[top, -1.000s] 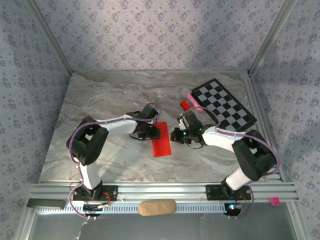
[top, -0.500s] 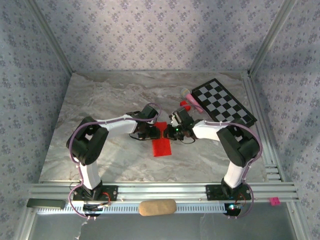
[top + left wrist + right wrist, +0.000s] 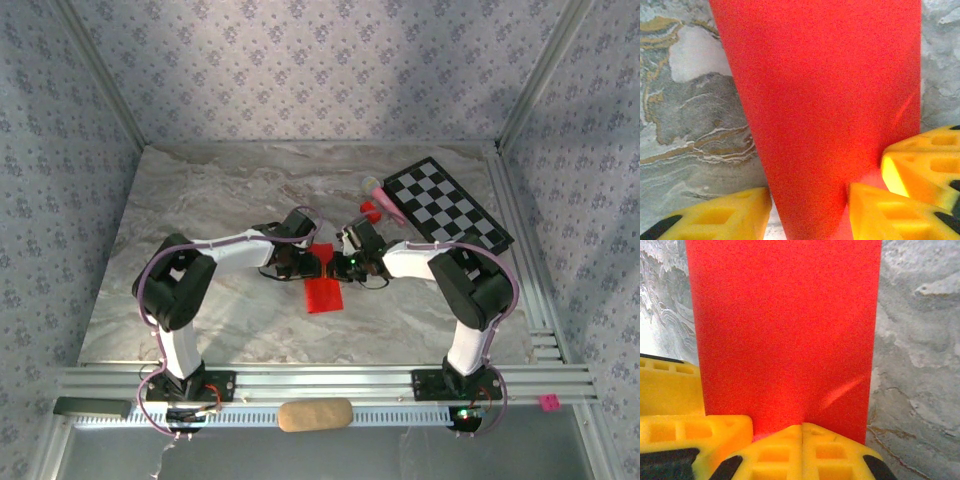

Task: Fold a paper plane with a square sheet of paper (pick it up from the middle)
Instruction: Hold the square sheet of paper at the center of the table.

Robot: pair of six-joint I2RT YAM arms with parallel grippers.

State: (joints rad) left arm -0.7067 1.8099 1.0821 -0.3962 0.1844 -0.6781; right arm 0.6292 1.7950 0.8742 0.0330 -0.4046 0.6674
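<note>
Near edge: one tan, rounded oblong pad [image 3: 315,414] lies against the metal rail [image 3: 350,380]. One small pink tag [image 3: 548,402] sits at the rail's right end. Two arms [image 3: 175,290] rise from that rail and reach inward.

Mid-table: one bright red sheet of thin paper [image 3: 322,292], creased into a long narrow strip, lies flat on the grey marble-patterned tabletop [image 3: 200,200], its length running near to far. The two claws meet over its far half, one from each side.

Left claw [image 3: 805,217]: partly open. One of its yellow ribbed fingers [image 3: 715,217] sits over bare marble just beside the paper's edge, and the other sits over the paper itself. It grips nothing. I cannot tell whether it presses on the sheet.

Right claw [image 3: 801,430]: its two yellow pads [image 3: 830,450] are pressed together, with a thin seam between them. The tips rest over the middle of the paper's width. A faint raised wrinkle shows in the red just ahead of them. I cannot tell whether any paper is caught in the seam.

Farther back: one small red block [image 3: 369,211], with a pink object [image 3: 378,190] just beyond it. One black-and-white chequered board [image 3: 447,208] lies at an angle at the far right, just beside the block.
</note>
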